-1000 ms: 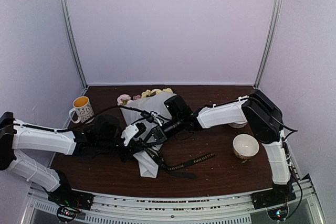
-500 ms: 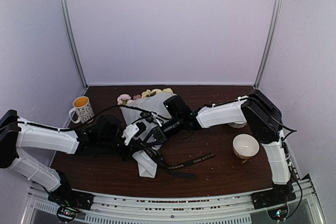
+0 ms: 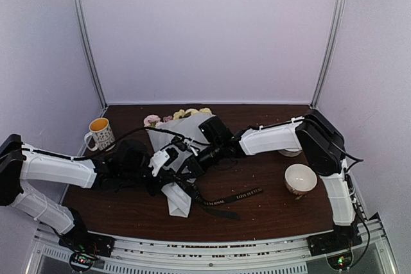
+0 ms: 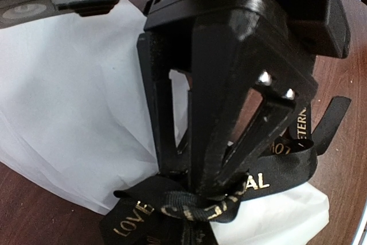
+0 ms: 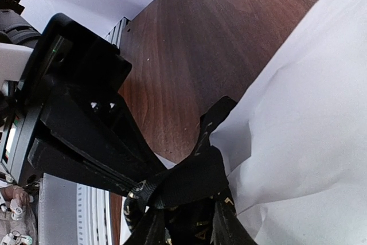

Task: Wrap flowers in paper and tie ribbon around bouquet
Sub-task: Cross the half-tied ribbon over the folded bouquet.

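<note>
Black ribbon (image 4: 274, 171) knots across the bouquet (image 3: 178, 194) at centre frame, pinched in the closed left gripper (image 4: 202, 192). The right gripper (image 3: 189, 168) crowds alongside, its gap unreadable. Mug (image 3: 101, 134) far left, bowl (image 3: 300, 178) right; open table (image 3: 289, 217) lower right.

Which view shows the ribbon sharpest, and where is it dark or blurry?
Left wrist: the ribbon is sharp, its gold lettering readable, the paper bright and flat. Right wrist: the ribbon is close, dark and soft. Top external: even light, but the ribbon is tiny.
</note>
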Motion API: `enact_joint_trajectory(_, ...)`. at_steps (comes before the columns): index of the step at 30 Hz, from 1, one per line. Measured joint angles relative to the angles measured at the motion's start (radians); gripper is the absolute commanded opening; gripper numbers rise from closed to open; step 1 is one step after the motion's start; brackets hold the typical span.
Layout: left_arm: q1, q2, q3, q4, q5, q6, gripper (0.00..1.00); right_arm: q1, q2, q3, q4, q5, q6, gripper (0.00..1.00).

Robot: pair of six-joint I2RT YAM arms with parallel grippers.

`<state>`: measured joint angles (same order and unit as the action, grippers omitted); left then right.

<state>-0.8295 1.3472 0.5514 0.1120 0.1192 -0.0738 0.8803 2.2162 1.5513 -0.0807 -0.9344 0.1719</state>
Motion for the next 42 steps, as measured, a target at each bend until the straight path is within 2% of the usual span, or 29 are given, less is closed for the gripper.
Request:
enact_joint_trajectory(7,0.004,0.002,-0.002,0.0,0.004,0.0,0.0,0.0,0.0,0.0,-0.005,0.044,-0.009,0.29)
enact_joint_trajectory(16,0.004,0.005,-0.002,0.014,0.008,0.0,0.0,0.0,0.0,0.0,-0.006,0.063,-0.012,0.35)
enact_joint_trajectory(17,0.005,0.007,-0.002,0.018,0.009,0.001,0.0,0.0,0.0,0.0,-0.006,0.063,-0.012,0.33)
enact_joint_trajectory(21,0.006,0.012,-0.002,0.027,0.02,0.001,0.0,0.001,0.0,0.0,-0.006,0.065,-0.015,0.12)
enact_joint_trajectory(24,0.006,0.014,-0.002,0.037,0.029,0.001,0.0,0.003,0.0,0.0,-0.005,0.064,-0.015,0.03)
enact_joint_trajectory(26,0.006,0.014,-0.002,0.045,0.032,0.001,0.0,0.006,0.0,0.0,-0.005,0.059,-0.013,0.0)
enact_joint_trajectory(31,0.012,0.016,-0.002,0.045,0.035,0.001,0.0,0.006,-0.004,-0.001,-0.006,0.06,-0.017,0.0)
enact_joint_trajectory(32,0.013,0.016,-0.002,0.045,0.034,0.001,0.02,0.006,-0.006,-0.003,-0.005,0.06,-0.016,0.0)
enact_joint_trajectory(37,0.017,0.014,-0.002,0.034,0.02,0.002,0.29,0.005,-0.037,-0.038,-0.006,0.067,-0.016,0.0)
enact_joint_trajectory(42,0.021,-0.032,-0.001,-0.013,0.007,0.013,0.39,0.005,-0.064,-0.054,-0.007,0.082,-0.016,0.0)
